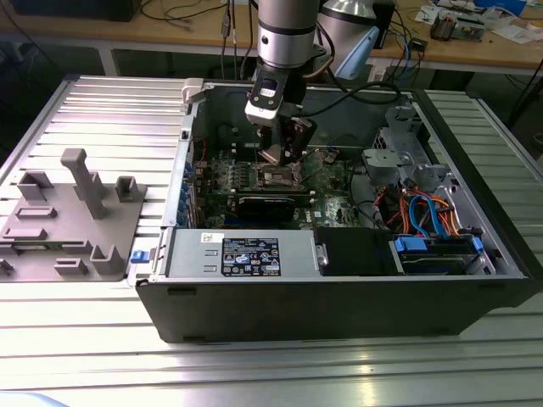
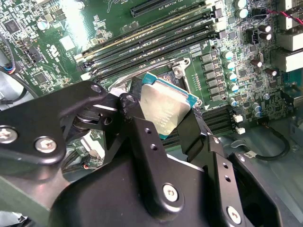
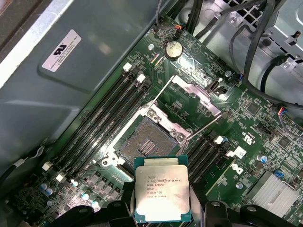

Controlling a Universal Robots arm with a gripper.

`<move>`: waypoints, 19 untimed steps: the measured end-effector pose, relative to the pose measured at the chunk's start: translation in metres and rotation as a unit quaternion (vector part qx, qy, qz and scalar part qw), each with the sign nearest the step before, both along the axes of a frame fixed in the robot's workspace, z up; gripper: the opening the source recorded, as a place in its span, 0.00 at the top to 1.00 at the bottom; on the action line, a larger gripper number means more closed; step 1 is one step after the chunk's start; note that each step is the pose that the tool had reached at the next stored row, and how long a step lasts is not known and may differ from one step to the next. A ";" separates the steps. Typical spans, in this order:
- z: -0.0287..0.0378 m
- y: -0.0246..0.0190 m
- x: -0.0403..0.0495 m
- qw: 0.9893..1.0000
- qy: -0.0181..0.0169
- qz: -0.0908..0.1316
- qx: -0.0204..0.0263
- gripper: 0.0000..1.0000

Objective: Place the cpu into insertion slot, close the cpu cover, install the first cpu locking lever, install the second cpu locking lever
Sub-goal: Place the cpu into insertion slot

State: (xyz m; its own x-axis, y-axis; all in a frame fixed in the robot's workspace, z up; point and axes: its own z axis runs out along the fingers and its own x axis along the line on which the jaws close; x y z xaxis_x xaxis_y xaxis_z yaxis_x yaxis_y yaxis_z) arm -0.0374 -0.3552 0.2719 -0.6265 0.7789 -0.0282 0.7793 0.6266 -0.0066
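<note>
A ribbed metal table (image 1: 76,110) carries an open computer case (image 1: 339,297). Inside, the gripper (image 2: 161,116) clamps the cpu (image 3: 162,194) near the bare insertion slot (image 3: 147,142). The cpu cover (image 3: 196,90) is raised, and the fingers (image 2: 142,142) hide the chip's lower part.

In the second wrist view the end effector (image 2: 165,124) hid the lower edges of the cpu (image 2: 166,109) it gripped, and the cpu covered most of the slot (image 2: 178,72) — just a rim corner showed. In the first wrist view the picture's edge cut off the fingers (image 3: 215,213). In the exterior view the cpu was too small to make out — a speck under the arm.
</note>
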 end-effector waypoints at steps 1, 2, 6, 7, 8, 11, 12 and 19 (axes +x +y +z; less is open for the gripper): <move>0.0000 0.0000 0.0000 1.000 0.000 -0.001 0.000 0.45; 0.0000 0.0000 0.0000 1.000 0.000 -0.001 0.000 0.45; 0.0000 0.0000 0.0000 1.000 0.000 -0.004 0.000 0.45; 0.0000 0.0000 0.0000 1.000 0.000 -0.005 0.000 0.45; 0.0000 0.0000 0.0000 1.000 0.000 -0.005 -0.001 0.45; -0.0001 0.0000 0.0000 1.000 0.000 -0.007 -0.002 0.45; -0.0001 0.0000 0.0000 1.000 0.000 -0.008 -0.003 0.45; -0.0003 0.0000 0.0000 1.000 0.000 -0.018 -0.005 0.45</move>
